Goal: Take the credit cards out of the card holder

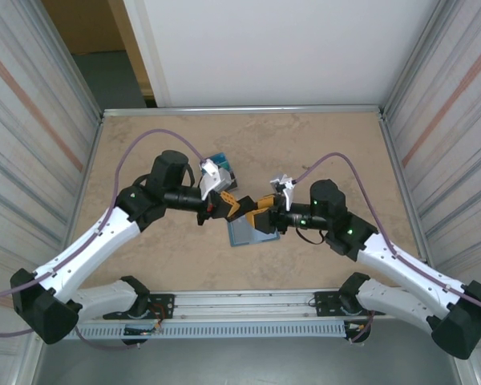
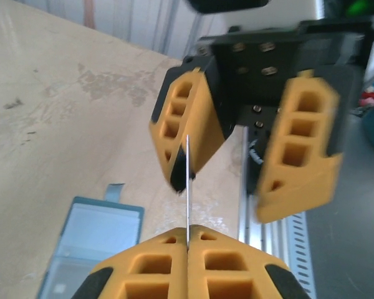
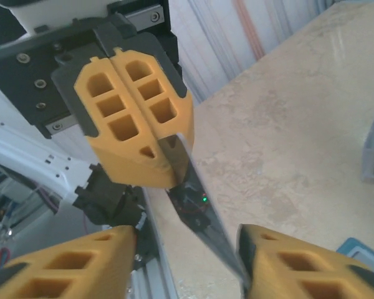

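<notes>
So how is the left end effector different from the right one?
The left end effector is shut; the right end effector is open, fingers apart. The left end effector pinches a thin credit card; the right end effector grips nothing. Both have orange fingers and face each other.

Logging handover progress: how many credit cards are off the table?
1: a card pinched edge-on in the shut left gripper, its far end inside the open right gripper. Others may hide in the card holder.
</notes>
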`<action>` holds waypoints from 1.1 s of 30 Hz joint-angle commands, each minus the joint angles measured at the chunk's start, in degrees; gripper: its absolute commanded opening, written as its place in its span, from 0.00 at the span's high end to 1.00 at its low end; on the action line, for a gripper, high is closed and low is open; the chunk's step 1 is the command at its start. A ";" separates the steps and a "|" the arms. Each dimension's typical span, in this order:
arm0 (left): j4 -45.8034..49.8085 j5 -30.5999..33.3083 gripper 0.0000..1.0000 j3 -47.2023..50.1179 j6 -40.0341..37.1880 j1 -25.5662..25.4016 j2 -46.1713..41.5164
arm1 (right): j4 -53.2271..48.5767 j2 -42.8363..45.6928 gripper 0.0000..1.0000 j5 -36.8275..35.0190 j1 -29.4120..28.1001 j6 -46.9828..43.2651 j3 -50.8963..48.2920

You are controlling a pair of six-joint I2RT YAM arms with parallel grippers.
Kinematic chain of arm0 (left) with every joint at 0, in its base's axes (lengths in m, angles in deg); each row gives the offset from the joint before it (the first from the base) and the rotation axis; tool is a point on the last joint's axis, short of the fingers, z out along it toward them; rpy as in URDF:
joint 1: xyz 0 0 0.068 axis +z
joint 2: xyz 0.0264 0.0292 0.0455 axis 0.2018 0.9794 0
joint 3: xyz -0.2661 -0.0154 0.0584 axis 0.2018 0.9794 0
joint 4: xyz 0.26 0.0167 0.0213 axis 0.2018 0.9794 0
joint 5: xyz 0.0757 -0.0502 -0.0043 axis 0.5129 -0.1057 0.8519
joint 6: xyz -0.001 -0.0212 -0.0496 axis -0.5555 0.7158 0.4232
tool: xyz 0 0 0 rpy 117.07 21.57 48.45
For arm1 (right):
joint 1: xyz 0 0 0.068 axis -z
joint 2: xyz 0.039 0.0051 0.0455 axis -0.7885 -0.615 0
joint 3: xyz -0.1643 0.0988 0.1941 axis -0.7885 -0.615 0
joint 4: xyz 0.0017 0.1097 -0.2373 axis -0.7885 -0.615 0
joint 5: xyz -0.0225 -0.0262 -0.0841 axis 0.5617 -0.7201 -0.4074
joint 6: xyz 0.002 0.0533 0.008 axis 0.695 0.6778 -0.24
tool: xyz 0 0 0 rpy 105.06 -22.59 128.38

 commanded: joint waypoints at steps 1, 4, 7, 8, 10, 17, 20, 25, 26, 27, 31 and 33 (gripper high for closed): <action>1.12 6.91 1.00 -1.19 -3.21 0.23 -0.28 | -4.19 3.40 0.25 -7.45 -0.16 -1.15 1.82; 0.93 11.48 1.00 -0.99 -4.62 0.72 0.31 | -7.87 5.64 0.06 -14.37 -0.08 -0.45 2.02; 0.62 13.30 1.00 -1.01 -5.90 1.93 1.37 | -11.53 7.47 0.01 -20.64 0.37 1.03 2.10; 0.25 13.63 1.00 -0.86 -6.28 2.29 1.59 | -12.47 7.98 0.01 -22.05 0.59 1.58 2.08; -1.17 14.33 1.00 -0.34 -7.22 3.23 1.88 | -14.55 9.00 0.01 -24.72 1.10 2.81 2.02; -5.39 14.38 1.00 0.63 -9.20 6.44 4.06 | -20.00 9.48 0.01 -32.82 3.11 6.96 1.97; -6.31 14.01 1.00 0.66 -10.82 7.35 5.58 | -20.56 8.63 0.01 -33.62 3.74 7.92 2.02; -7.93 15.30 1.00 0.57 -14.24 7.85 7.93 | -21.54 6.35 0.01 -35.74 4.15 8.62 2.90; -8.37 15.43 1.00 0.52 -14.97 8.04 8.57 | -21.53 5.83 0.01 -35.95 4.09 8.63 3.01; -8.84 15.67 1.00 0.47 -15.63 8.35 9.08 | -21.55 5.21 0.01 -36.14 4.09 8.67 3.14; -10.43 16.57 1.00 -0.38 -17.41 10.01 12.25 | -21.65 3.15 0.01 -37.00 4.18 8.79 3.84; -10.92 17.08 1.00 -1.16 -18.46 10.89 14.22 | -22.28 2.14 0.01 -37.95 4.28 9.01 4.30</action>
